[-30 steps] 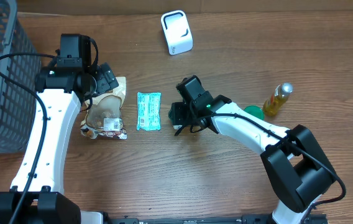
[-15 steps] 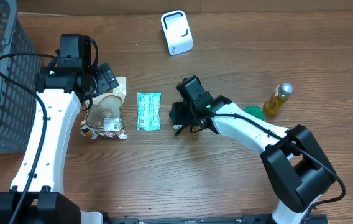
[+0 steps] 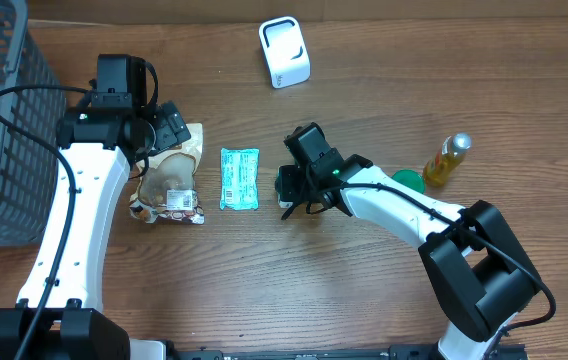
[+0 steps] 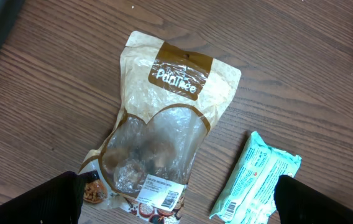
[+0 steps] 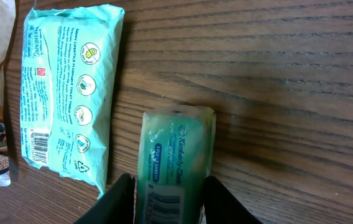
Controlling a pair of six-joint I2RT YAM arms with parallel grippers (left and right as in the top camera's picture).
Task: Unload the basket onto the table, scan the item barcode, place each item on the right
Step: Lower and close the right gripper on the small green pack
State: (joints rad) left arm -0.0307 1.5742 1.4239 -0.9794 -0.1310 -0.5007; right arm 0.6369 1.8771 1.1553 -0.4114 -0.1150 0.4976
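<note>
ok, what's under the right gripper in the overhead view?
A small green plastic pack lying on the wooden table, barcode up, between the fingers of the right gripper. Overhead, the gripper covers most of it. Grip unclear.

The bench [image 3: 264, 300] is lit brightly and evenly from above. Only small, soft shadows are thrown on the wood. A little shine is seen on the clear bag [image 4: 158, 143] and on the green pack [image 5: 176, 155]. The wood lines are shown sharp in the wrist views.
</note>
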